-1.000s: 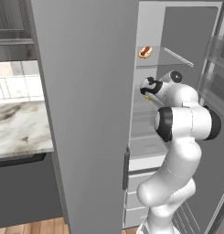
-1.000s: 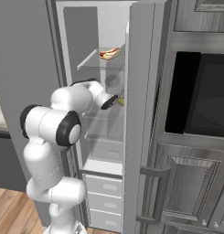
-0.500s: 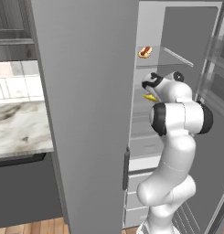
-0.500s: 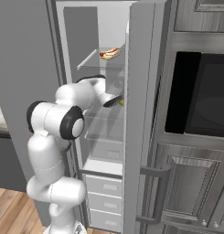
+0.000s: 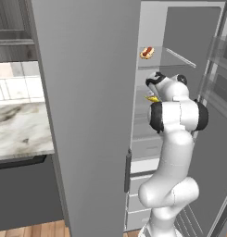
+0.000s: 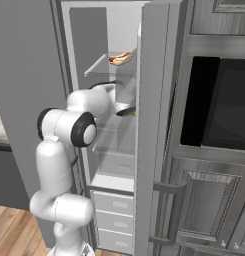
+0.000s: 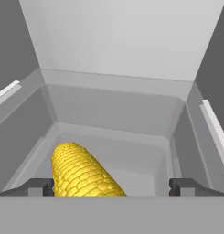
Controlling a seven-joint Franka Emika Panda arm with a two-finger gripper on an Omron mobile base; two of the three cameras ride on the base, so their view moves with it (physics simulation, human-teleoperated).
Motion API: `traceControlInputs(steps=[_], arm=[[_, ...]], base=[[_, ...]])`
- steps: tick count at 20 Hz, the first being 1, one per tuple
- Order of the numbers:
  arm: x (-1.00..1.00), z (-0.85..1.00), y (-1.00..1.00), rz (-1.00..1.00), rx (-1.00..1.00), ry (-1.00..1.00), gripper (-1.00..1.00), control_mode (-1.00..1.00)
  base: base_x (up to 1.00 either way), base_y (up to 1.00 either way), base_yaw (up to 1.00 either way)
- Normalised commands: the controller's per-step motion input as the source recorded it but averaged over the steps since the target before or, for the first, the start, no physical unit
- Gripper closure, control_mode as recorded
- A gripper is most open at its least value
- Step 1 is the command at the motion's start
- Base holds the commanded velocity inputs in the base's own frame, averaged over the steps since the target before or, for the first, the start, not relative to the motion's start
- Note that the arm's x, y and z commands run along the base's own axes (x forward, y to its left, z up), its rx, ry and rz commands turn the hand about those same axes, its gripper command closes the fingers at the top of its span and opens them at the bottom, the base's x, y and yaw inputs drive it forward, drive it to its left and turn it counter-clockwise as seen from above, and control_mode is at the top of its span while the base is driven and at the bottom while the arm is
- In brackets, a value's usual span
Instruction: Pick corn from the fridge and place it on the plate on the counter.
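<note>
The fridge [image 5: 87,115] stands open, its wide grey door in the foreground of the left base view. My gripper [image 7: 111,187] is inside it at a glass shelf, open, with the fingertips [image 7: 40,187] far apart. The yellow corn [image 7: 81,171] lies on the shelf between them, close against the left finger, with a wide gap to the right one. In the base views the corn [image 5: 153,98] [image 6: 134,113] peeks out just under my hand [image 5: 156,82]. The plate is out of view. A stretch of marble counter [image 5: 17,129] lies left of the fridge door.
A red-and-tan hot dog [image 5: 147,52] [image 6: 120,58] sits on the shelf above my hand. Dark grey fridge walls close in on both sides of the gripper. A black built-in oven [image 6: 219,107] stands to the right of the fridge, with white drawers [image 6: 114,212] below the shelves.
The arm has reached deeper into the fridge, and the hand has moved up and inward over the corn. The corn and hot dog have stayed put.
</note>
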Motion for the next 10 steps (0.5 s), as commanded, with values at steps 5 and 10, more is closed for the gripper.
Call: traceControlInputs(steps=[5,10], arm=[[0.14,-0.07,-0.02,0.04,0.0,0.05,-1.0,-1.0],[0.06,-0.06,0.0,0.02,0.0,0.13,-1.0,-1.0]], base=[[0.0,0.0,0.0],[0.0,0.0,0.0]])
